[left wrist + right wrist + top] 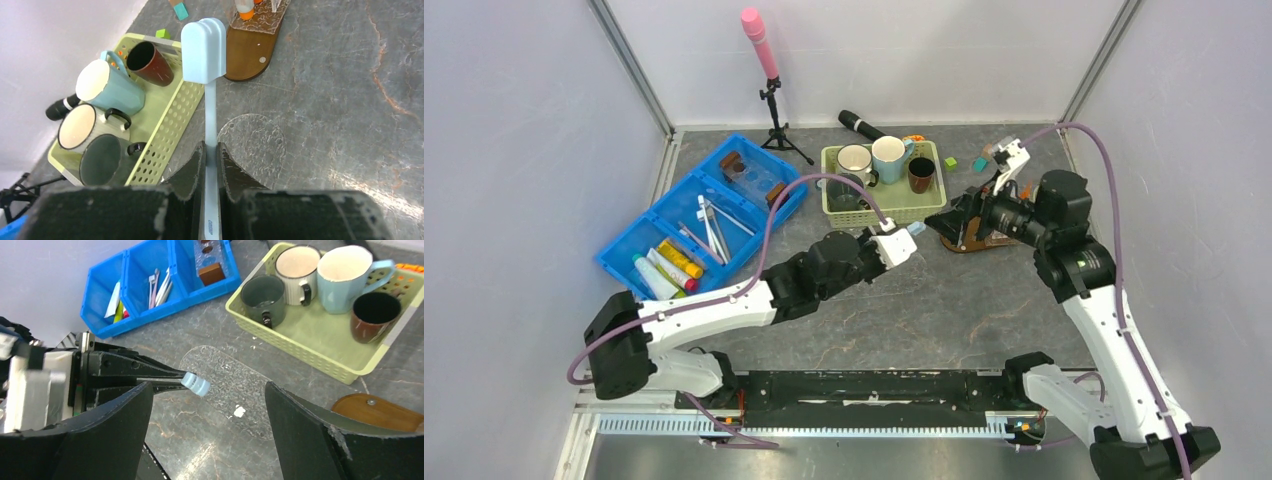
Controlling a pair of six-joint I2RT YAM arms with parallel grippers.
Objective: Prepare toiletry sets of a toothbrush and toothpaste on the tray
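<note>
We see the left gripper (211, 150) clenched on the toothbrush (204, 55), head pointing to two o'clock, the tray (250, 50) just beyond. The right gripper (952, 222) hangs over that tray, jaws spread, empty. Toothpaste (674, 262) lies in the blue bin (664, 200) at nine o'clock.

We see a smooth brown wooden tray (250, 50), a matt pale-blue plastic toothbrush (203, 50), a perforated green plastic basket (172, 130) (its mugs (107, 87) look glazed), and a veined, stone-like table (340, 100).
</note>
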